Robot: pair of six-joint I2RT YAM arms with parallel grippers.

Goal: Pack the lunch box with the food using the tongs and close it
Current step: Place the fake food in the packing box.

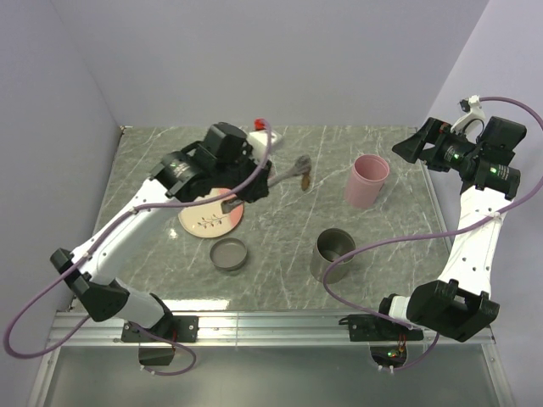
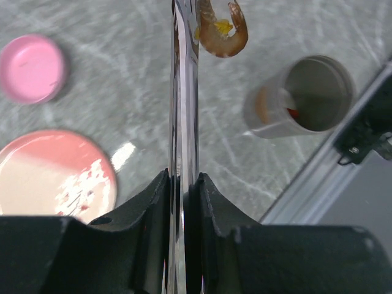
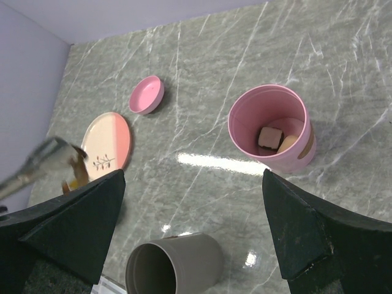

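Note:
My left gripper [image 1: 254,182] [image 2: 182,177] is shut on the silver tongs [image 2: 184,92], which stick out over the table. Their tip [image 1: 299,168] pinches a curled orange-brown piece of food [image 2: 222,30] [image 1: 305,177] in the air, between the plate [image 1: 210,219] and the lunch box's pink tub [image 1: 367,180]. Two pale pieces of food [image 3: 268,136] lie inside the pink tub [image 3: 269,125]. The grey tub [image 1: 333,253] [image 2: 306,95] stands nearer the front, with something orange-red showing inside. My right gripper [image 1: 407,148] [image 3: 193,184] hangs open above the table's far right, holding nothing.
A grey lid [image 1: 229,254] lies in front of the plate. A small pink lid [image 3: 146,94] [image 2: 32,67] lies beyond the plate [image 3: 107,144], mostly hidden under the left arm in the top view. A metal rail [image 1: 271,320] runs along the table's near edge.

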